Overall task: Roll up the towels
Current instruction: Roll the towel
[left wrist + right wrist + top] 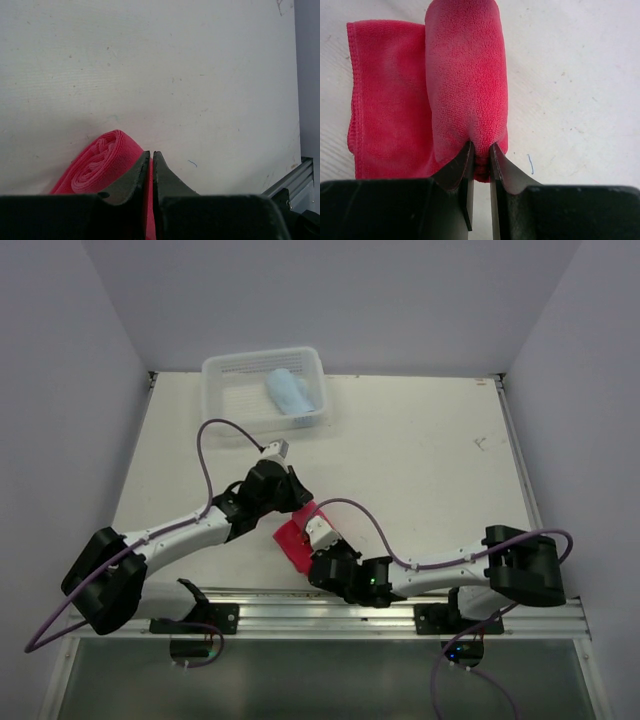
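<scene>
Pinching the half-rolled red towel (465, 75) at the table's (420, 470) 6 o'clock edge, your right gripper (481, 150) and left gripper (151, 157) are each clamping its fabric, fingers almost touching, so uneven pulling is risking a skewed, unwinding roll.

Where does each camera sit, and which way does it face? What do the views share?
Top external: above and behind the bases, looking down on the table, basket and red towel; left arm and right arm show.
Left wrist: on the left arm, facing low across the table; left gripper shows beside the roll's spiral end.
Right wrist: on the right arm, looking along the roll; right gripper pinches its end.
Shared: all three see the red towel.
</scene>
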`<state>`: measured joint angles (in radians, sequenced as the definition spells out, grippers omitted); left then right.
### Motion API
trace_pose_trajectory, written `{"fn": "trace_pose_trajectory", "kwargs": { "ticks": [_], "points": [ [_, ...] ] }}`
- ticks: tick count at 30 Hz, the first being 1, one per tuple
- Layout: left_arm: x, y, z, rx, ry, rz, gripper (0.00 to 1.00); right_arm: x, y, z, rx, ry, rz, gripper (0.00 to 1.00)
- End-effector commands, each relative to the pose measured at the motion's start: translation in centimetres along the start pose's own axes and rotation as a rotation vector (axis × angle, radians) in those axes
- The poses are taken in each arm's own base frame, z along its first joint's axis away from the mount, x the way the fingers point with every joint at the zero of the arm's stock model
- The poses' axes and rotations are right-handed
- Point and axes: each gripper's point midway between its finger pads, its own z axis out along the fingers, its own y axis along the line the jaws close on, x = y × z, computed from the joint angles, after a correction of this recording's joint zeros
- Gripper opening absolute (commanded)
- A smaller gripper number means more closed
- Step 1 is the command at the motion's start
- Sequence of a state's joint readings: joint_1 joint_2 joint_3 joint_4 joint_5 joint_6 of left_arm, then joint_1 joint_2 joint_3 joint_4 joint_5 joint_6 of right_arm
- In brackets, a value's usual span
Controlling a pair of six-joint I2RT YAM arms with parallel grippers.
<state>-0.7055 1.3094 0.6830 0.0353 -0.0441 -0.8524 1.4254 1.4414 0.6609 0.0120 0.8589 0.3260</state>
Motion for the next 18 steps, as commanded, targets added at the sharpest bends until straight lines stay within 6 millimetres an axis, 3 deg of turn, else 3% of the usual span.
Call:
{"fn": "trace_pose_trajectory", "kwargs": {
  "ticks": [1, 11, 18],
  "points": [
    [-0.9, -1.5, -0.8, 0.059, -0.031, 0.01, 0.09, -2.4, -1.4, -0.4, 0.154, -0.067, -0.103, 0.0],
    [0.6, -0.7, -1.0, 0.059, -0.006, 0.004, 0.09, -1.5, 2.6, -0.3, 0.156, -0.05, -0.31, 0.0],
    [3.6, 2.0, -1.3, 0.02, 0.043, -0.013, 0.09, -0.9, 4.6, -0.2, 0.147, -0.034, -0.377, 0.0]
  ]
}}
